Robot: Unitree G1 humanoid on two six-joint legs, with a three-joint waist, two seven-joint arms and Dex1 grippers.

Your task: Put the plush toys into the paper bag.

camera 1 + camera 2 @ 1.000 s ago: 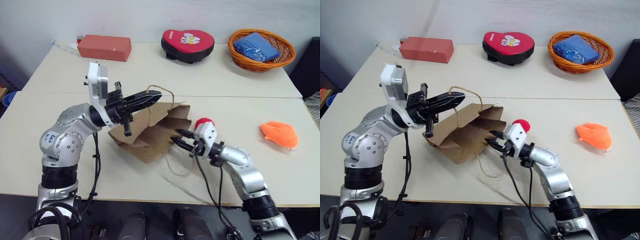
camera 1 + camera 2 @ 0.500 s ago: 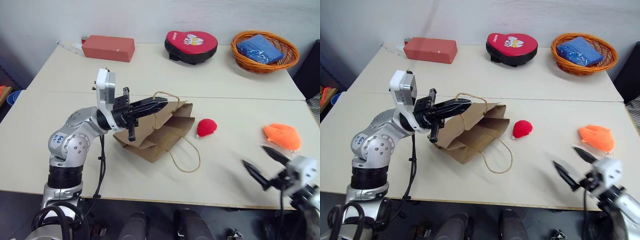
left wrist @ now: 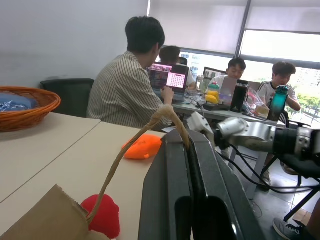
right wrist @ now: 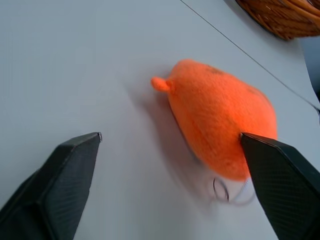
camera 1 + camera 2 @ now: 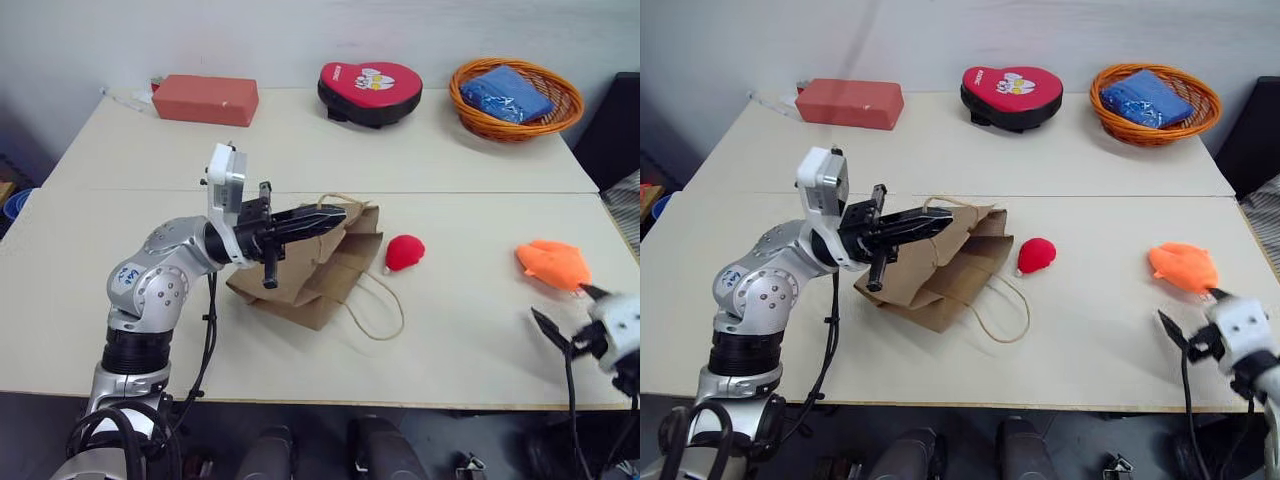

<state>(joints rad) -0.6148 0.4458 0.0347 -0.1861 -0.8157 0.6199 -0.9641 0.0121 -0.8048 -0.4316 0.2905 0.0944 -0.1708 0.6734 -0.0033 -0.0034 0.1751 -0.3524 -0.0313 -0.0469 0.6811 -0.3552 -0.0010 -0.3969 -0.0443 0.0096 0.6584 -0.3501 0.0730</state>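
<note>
The left gripper (image 5: 330,214) is clamped on the paper bag's (image 5: 300,275) handle. Just beyond its tips lies the red toy (image 5: 404,252). The right gripper (image 4: 170,175) stands wide, empty, just before the orange toy (image 4: 220,117) on the bench (image 5: 470,330). No writing is legible.

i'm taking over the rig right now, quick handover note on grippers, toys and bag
Left gripper: shut on the handle of the paper bag, holding the bag's mouth up; the bag lies on its side on the table.
Right gripper: open, empty, at the near right edge of the table, aimed at the orange toy just ahead of it.
Red toy: on the table just outside the bag's mouth, not inside.
Done: bag held by its handle. No toy is in the bag.
Left: grab the orange toy and put it in the bag, then the red one.
</note>
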